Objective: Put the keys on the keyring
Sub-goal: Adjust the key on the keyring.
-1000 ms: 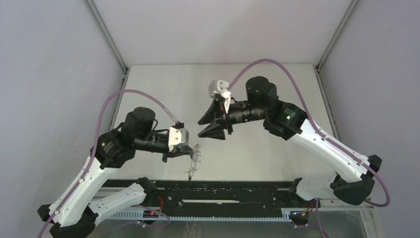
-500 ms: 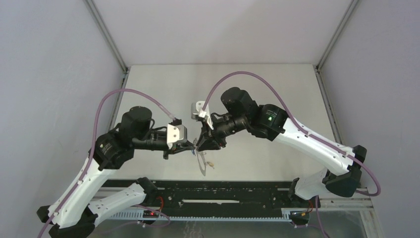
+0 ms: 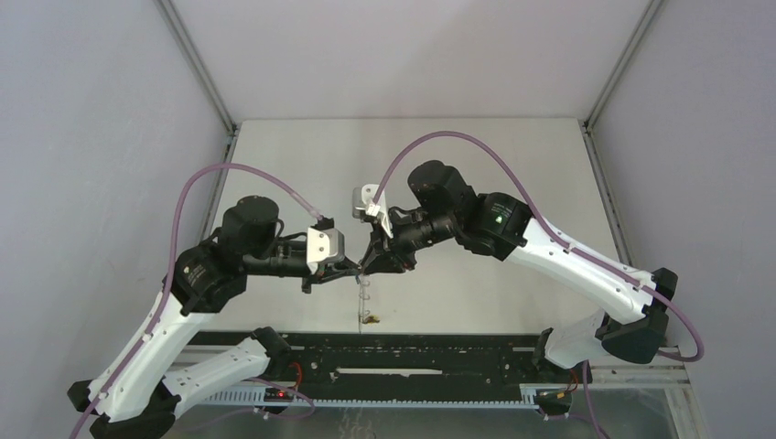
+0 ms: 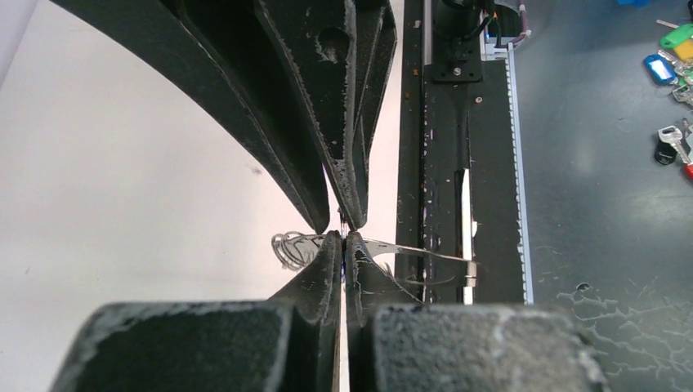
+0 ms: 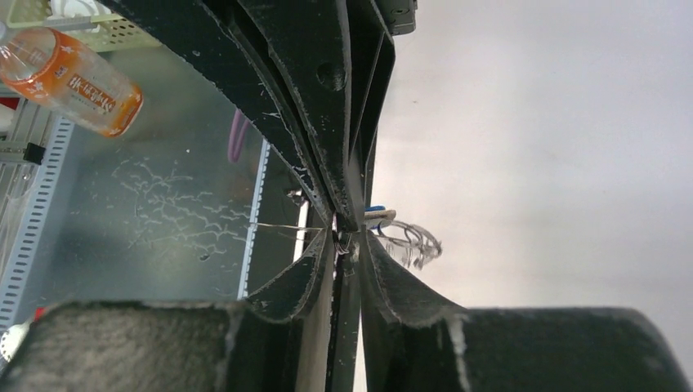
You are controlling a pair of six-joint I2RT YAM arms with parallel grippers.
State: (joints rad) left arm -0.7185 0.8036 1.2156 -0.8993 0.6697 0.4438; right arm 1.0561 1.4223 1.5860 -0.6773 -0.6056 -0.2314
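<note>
My left gripper (image 3: 354,273) and right gripper (image 3: 370,263) meet tip to tip above the near middle of the table. The left is shut and the right still closing on the keyring (image 3: 363,294), whose thin wire hangs down between them. A small yellowish piece (image 3: 369,320) dangles at its lower end. In the left wrist view my gripper (image 4: 343,242) pinches the keyring's wire (image 4: 409,251), with the small metal loops (image 4: 292,249) to its left. In the right wrist view my gripper (image 5: 347,238) is still closing at the loops (image 5: 413,241), and a blue key head (image 5: 377,216) shows just beside the tips.
A black rail (image 3: 412,352) runs along the table's near edge below the grippers. Off the table, several spare coloured keys (image 4: 672,49) lie on a dark surface, and an orange bottle (image 5: 73,77) lies beyond the rail.
The right gripper, open and apart a second ago, came down to the left gripper and is still closing at the keyring. The hanging keyring swung and now hangs straight down.
</note>
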